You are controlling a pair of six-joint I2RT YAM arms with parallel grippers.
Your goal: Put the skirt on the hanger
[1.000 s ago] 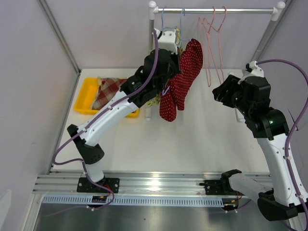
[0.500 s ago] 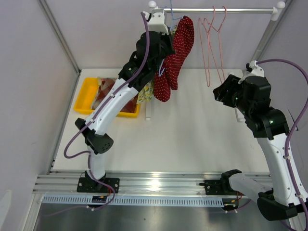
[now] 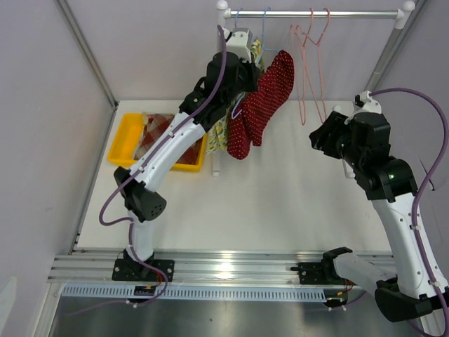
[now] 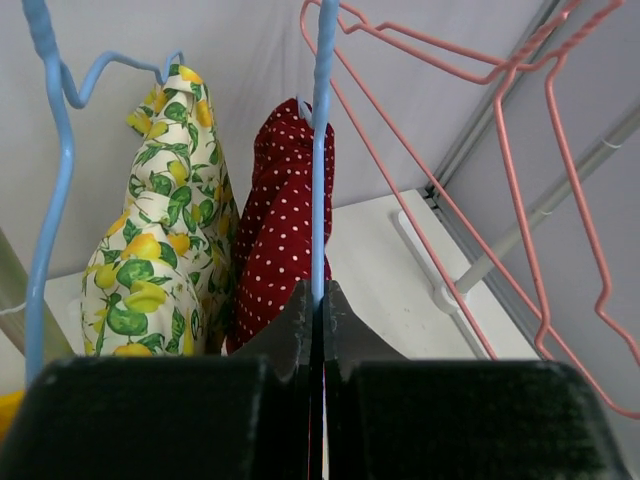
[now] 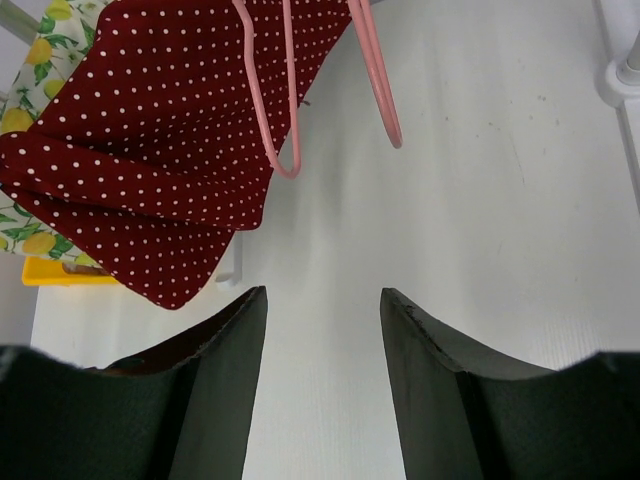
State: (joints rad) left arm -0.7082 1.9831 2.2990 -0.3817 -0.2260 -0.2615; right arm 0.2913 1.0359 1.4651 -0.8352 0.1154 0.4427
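Between L gripper (image 4: pixel 318 300) jaws: blue hanger (image 4: pixel 321 150) wire, pinched tight. Just beyond, skirt (image 4: pixel 280 240) hangs soft, light, prob. slippy; take hanger wire, not cloth. R gripper (image 5: pixel 322 310) jaws apart, empty

skirt (image 3: pixel 270 95) on hanger (image 4: pixel 320 180) below rail (image 3: pixel 351 13) | other garment (image 4: pixel 160 250) just left | more hangers (image 3: pixel 312 53) right | bin (image 3: pixel 121 140) left on table (image 3: pixel 280 196)

The left arm (image 3: pixel 168 151) runs from its base at the lower left up to the upper centre of the top view, bent at the elbow. The left pincer (image 4: pixel 312 300) is pressed tight, fingers meeting. The right arm (image 3: pixel 396 210) stands on the right, elbow bent and wrist angled toward the centre. The right pincer (image 5: pixel 322 300) is parted, fingers (image 5: pixel 225 360) well apart.
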